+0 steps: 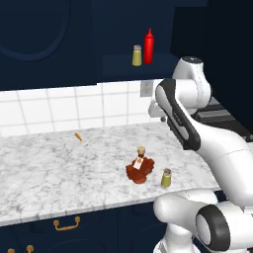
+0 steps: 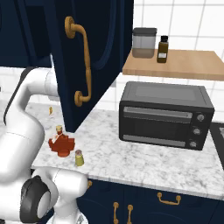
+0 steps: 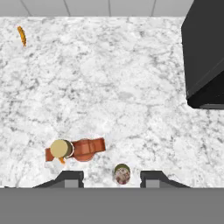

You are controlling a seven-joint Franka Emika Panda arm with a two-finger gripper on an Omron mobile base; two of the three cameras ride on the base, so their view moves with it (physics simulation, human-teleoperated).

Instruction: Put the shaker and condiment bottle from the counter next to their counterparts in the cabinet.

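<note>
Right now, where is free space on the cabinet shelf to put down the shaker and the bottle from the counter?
On the cabinet shelf, the patch left of the shelf shaker is bare; the red squeeze bottle stands close on its right, and the patch right of the bottle is bare too. On the counter, the condiment bottle and the counter shaker stand near each other at the front edge.

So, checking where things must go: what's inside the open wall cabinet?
On the cabinet shelf stand a red squeeze bottle and a yellow shaker, side by side. The robot's arm covers the shelf's right end.
</note>
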